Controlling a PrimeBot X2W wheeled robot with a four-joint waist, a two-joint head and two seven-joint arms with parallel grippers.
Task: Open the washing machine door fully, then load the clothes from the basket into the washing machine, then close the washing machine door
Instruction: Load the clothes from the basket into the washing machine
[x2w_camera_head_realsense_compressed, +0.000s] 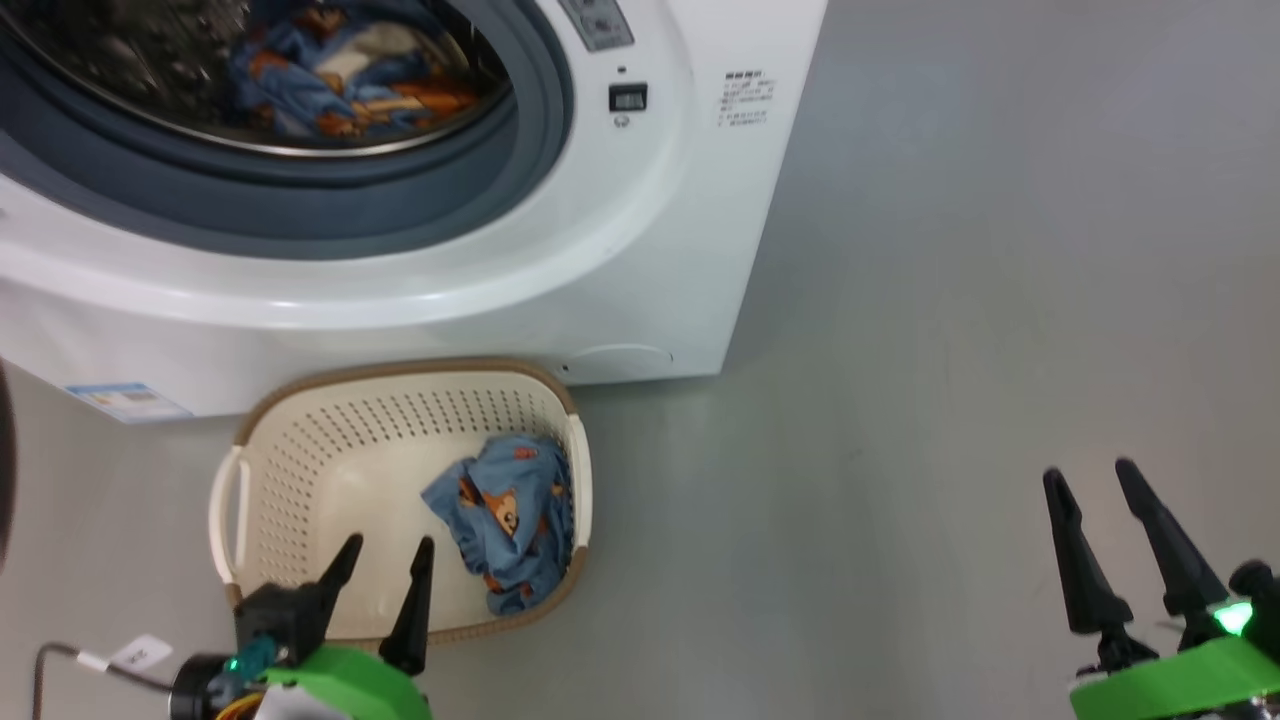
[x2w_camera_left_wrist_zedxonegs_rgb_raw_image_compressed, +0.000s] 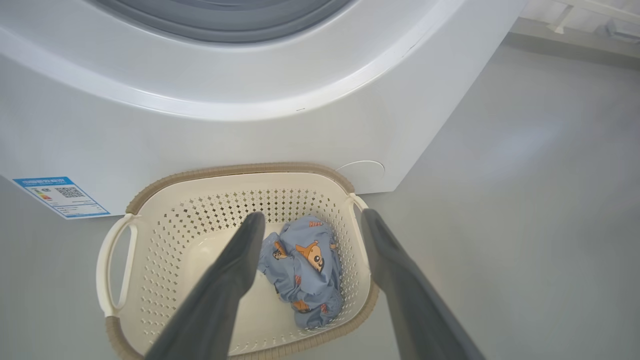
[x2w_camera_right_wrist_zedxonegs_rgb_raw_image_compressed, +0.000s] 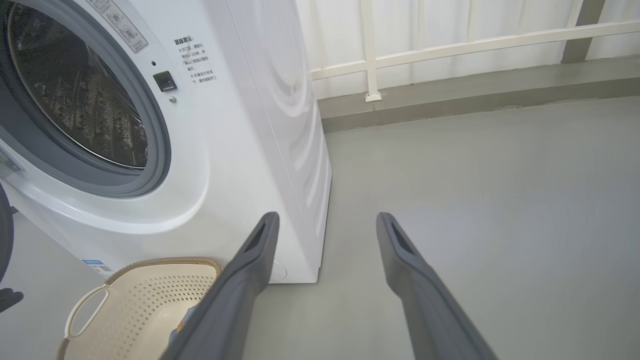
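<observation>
The white washing machine (x2w_camera_head_realsense_compressed: 640, 250) stands open, and blue and orange clothes (x2w_camera_head_realsense_compressed: 330, 70) lie in its steel drum. A dark curved sliver at the far left edge is the washing machine door (x2w_camera_head_realsense_compressed: 4, 470), swung aside. The cream basket (x2w_camera_head_realsense_compressed: 400, 385) sits on the floor against the machine's front, with one light blue bear-print garment (x2w_camera_head_realsense_compressed: 510, 520) at its right side. My left gripper (x2w_camera_head_realsense_compressed: 390, 560) is open above the basket's near rim; in the left wrist view its fingers (x2w_camera_left_wrist_zedxonegs_rgb_raw_image_compressed: 314, 215) frame the garment (x2w_camera_left_wrist_zedxonegs_rgb_raw_image_compressed: 305, 270) without touching it. My right gripper (x2w_camera_head_realsense_compressed: 1090, 480) is open and empty over bare floor to the right.
A blue label (x2w_camera_head_realsense_compressed: 125, 400) and a round cap (x2w_camera_head_realsense_compressed: 620, 360) sit low on the machine's front. Grey floor (x2w_camera_head_realsense_compressed: 950, 350) stretches to the machine's right. A white railing and wall (x2w_camera_right_wrist_zedxonegs_rgb_raw_image_compressed: 450, 45) run behind it. A cable with a white tag (x2w_camera_head_realsense_compressed: 140, 655) lies at the lower left.
</observation>
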